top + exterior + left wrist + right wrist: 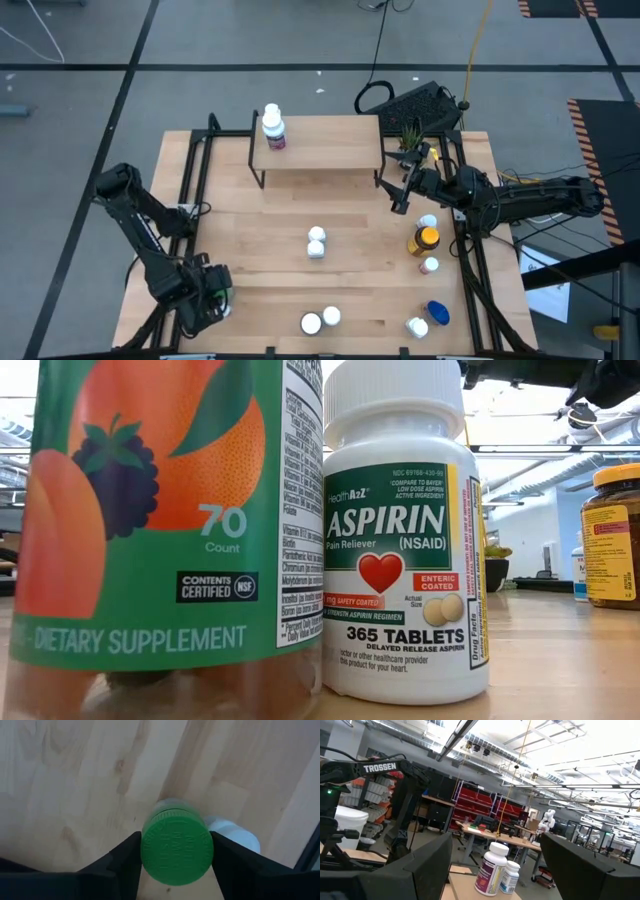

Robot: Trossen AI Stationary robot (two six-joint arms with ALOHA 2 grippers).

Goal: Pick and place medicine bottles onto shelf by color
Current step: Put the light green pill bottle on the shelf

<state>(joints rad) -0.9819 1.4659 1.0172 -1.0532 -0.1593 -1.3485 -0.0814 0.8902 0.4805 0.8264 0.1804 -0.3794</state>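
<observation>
Green-capped bottle (177, 847) upright, cap toward wrist camera, clamped between left gripper (176, 865) jaws (white bottle (235, 832) just behind). Right gripper (400, 193) jaws apart, beside shelf (320, 145).

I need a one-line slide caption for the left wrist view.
Left gripper fingers flank a green-capped bottle over the table.

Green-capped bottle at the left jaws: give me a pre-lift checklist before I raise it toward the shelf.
1. Green-capped bottle sits between the left gripper jaws: ok.
2. Jaws firmly closed on it: cannot tell; they flank the cap closely.
3. Neighbouring white bottle clear of the lift: not ok, it sits right beside the cap.
4. Shelf has free room: ok, only two bottles at its left end.
5. Right gripper out of the path: ok, open, by the shelf's right end.
</observation>
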